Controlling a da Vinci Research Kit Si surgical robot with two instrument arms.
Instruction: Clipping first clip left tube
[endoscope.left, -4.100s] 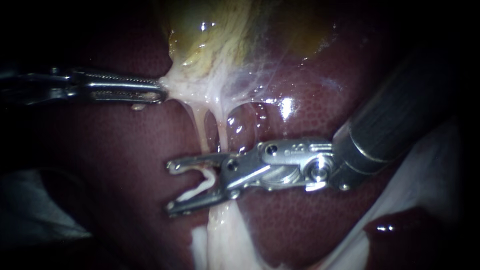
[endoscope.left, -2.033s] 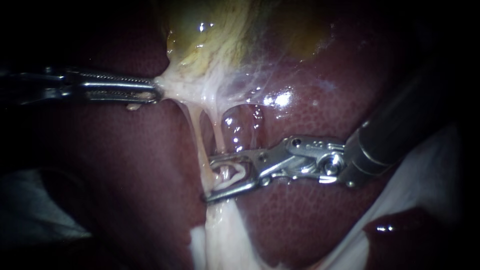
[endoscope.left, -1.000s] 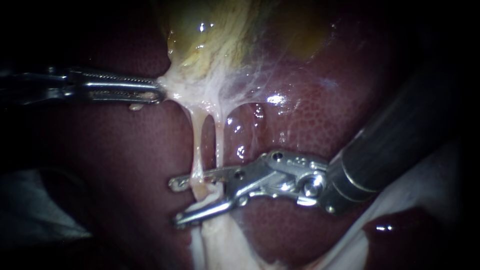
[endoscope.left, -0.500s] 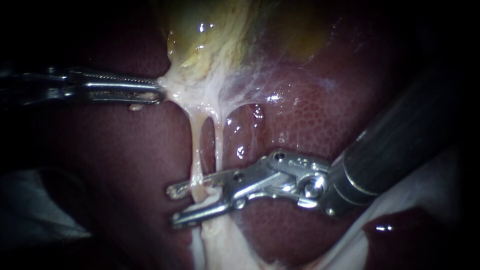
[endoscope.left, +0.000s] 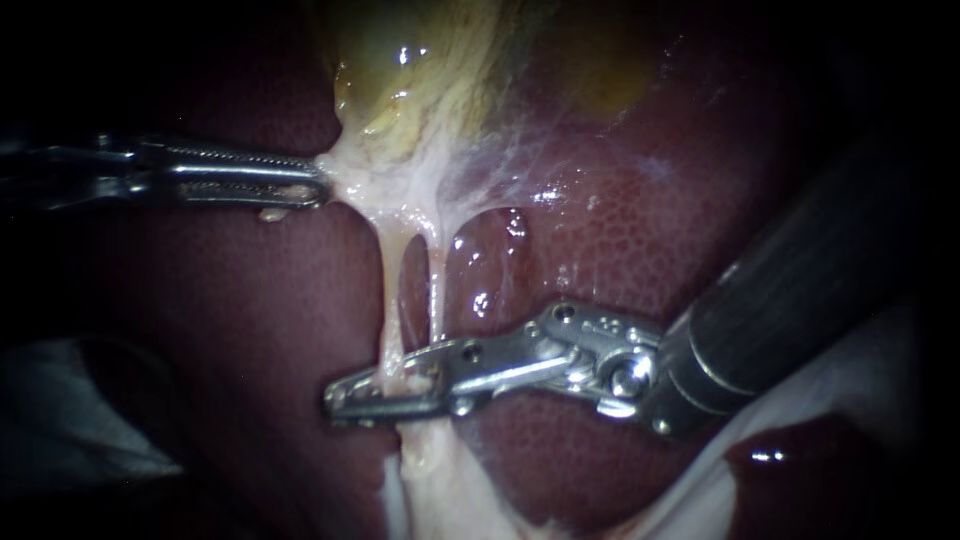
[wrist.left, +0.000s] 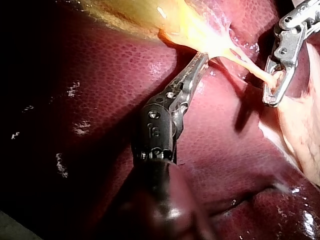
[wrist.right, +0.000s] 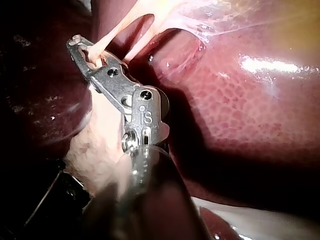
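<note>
Below the gallbladder (endoscope.left: 420, 70), the left tube (endoscope.left: 390, 290) is clamped in the claw of the right instrument (endoscope.left: 340, 402).
At the gallbladder's pale neck, tissue is gripped in the closed claw of the left instrument (endoscope.left: 318, 185), over the liver (endoscope.left: 620, 230).

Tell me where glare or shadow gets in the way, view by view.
Endoscope view: glare dots the liver above the right instrument, shut on the left tube; the left instrument has its shaft lost in dark. Left wrist view: the gallbladder glares bright. Right wrist view: a bright streak on the liver, deep shadow beside the shaft.
</note>
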